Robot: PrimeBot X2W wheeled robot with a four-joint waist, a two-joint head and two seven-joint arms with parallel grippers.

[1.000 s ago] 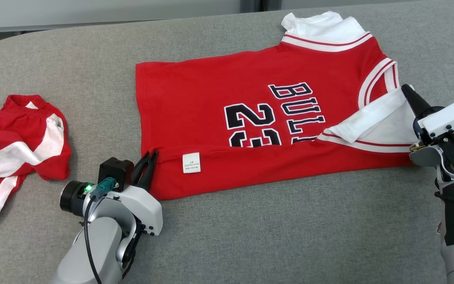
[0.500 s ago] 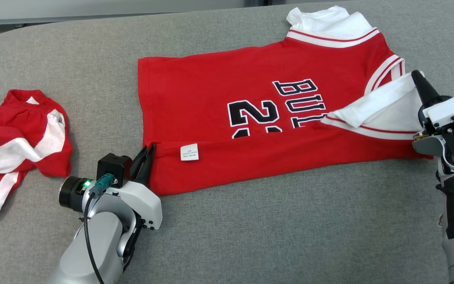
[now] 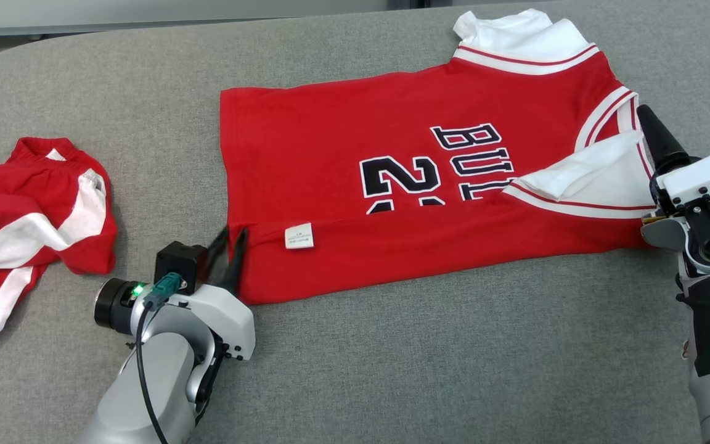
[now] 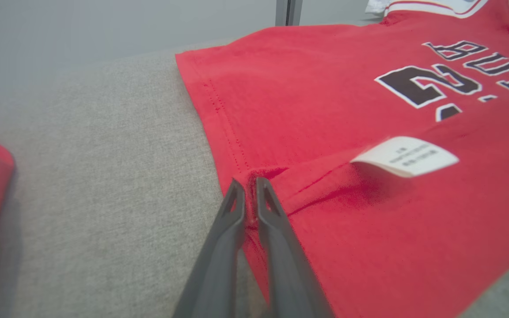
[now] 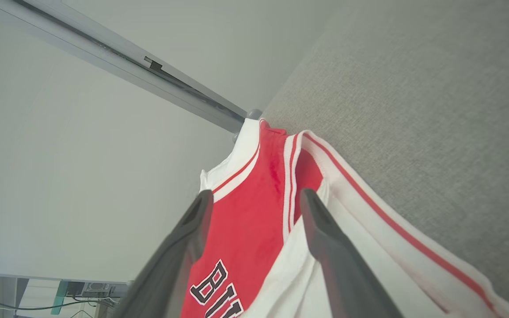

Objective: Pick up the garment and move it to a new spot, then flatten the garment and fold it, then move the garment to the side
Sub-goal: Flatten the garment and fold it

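Pale grey arms, white wrist housings, long dark-fingered left tool, a green-lit connector.

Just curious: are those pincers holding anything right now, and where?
Left pincer is letting go of the red jersey at its folded hem corner. Right pincer has opened, holding nothing.

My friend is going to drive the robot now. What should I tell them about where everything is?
Left tool: fingers starting to open, releasing the folded near corner of the red jersey.
Right tool: fingers apart over the white sleeve, holding nothing.
Jersey: lies flat on the grey table, near long edge folded up over the number, care tag showing.
Red shorts: bunched at the table's left side, untouched.
Done: jersey spread out, first fold laid.
Left: let go, finish folding, then move the jersey to the side.
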